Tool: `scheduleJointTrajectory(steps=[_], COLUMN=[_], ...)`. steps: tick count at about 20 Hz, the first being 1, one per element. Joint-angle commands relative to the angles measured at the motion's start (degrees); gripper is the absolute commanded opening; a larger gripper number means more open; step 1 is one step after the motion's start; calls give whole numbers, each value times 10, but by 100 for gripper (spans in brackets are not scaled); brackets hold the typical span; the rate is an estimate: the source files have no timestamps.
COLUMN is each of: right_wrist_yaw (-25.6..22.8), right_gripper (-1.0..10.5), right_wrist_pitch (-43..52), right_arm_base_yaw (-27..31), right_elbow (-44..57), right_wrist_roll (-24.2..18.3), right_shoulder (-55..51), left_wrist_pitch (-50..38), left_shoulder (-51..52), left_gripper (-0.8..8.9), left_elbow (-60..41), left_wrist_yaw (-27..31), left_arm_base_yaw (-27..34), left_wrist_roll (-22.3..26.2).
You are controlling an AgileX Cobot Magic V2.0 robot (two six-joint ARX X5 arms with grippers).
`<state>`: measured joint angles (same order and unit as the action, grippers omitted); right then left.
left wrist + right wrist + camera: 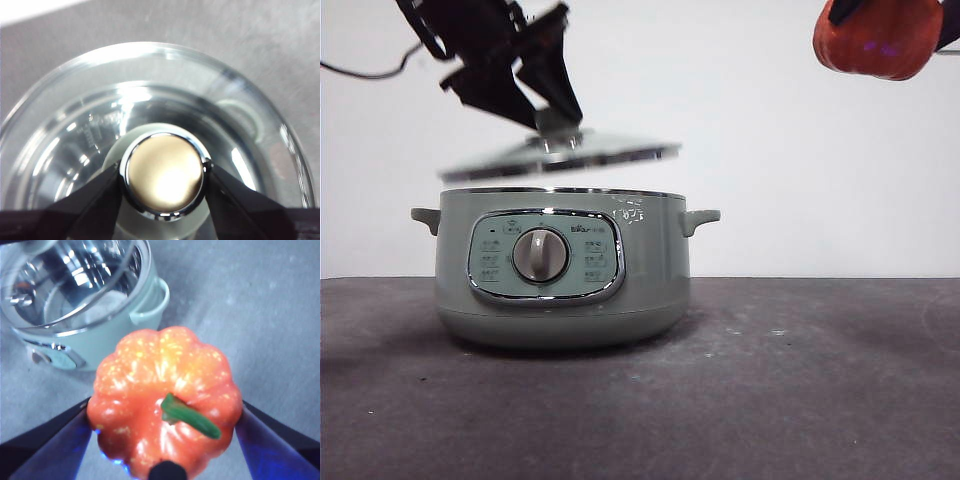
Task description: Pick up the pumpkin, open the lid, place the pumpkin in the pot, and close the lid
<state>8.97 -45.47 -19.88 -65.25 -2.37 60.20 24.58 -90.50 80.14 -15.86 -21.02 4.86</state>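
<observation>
1. The pumpkin (165, 415) is clamped between the two jaws of the right end effector (895, 20). It hangs high in the air, off to one side of the pot (560, 270) and well apart from it. The jaws press on its opposite flanks, with the green stem (190, 416) between them and facing the wrist camera.
2. Judging by its glossy, moulded look, the pumpkin is probably a light, hollow toy. The ribs give the jaws some purchase, but the shiny skin could slip. A hold across the widest part, as it is held now, seems the safest.
3. The left end effector (165, 177) is closed on the knob (165, 175) of the lid (560, 155). It holds the lid just above the pot's rim, slightly tilted and clear of it.
4. The lid is glass with a steel rim, so I judge it stiff, fairly heavy for its size and breakable. The knob is the only sensible place to grip it. With that single point of hold the lid can tip, as its slant suggests.
5. The pot stands on the dark tabletop (800, 390), with its dial (540, 256) facing the front camera. It looks heavy and stable and should not shift under a light pumpkin dropped in. Its mouth is wide compared with the pumpkin.
6. Count: one pumpkin, one lid, one pot with two side handles, and two end effectors, both occupied.
</observation>
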Motion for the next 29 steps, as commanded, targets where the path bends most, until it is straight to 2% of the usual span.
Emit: scheduleJointTrajectory(steps=[1, 6, 10, 16, 19, 23, 27, 29], right_wrist_yaw=[1, 16, 16, 16, 16, 13, 7, -16], right_gripper=[-9, -12, -12, -12, -12, -12, -12, -12], right_wrist_pitch=[17, 76, 118, 136, 139, 156, 210, 211], right_arm_base_yaw=[-2, -31, -76, -128, -147, -164, -174, -177], right_elbow=[0, -1, -40, -188, -281, -369, -381, -381], right_wrist_roll=[4, 6, 6, -9, -22, -38, -53, -70], right_shoulder=[2, 33, 116, 305, 408, 521, 587, 608], left_wrist_pitch=[-2, 64, 144, 260, 302, 333, 344, 351], left_shoulder=[36, 132, 223, 352, 402, 443, 457, 457], left_gripper=[-9, -9, -9, -9, -9, -9, -9, -9], left_elbow=[12, 16, 16, 16, 16, 16, 16, 16], left_wrist_yaw=[-7, -3, 27, 68, 70, 73, 73, 73], left_arm_base_yaw=[2, 12, 27, 48, 50, 50, 50, 50], left_wrist_roll=[-4, -3, 0, 8, 7, 2, -2, -2])
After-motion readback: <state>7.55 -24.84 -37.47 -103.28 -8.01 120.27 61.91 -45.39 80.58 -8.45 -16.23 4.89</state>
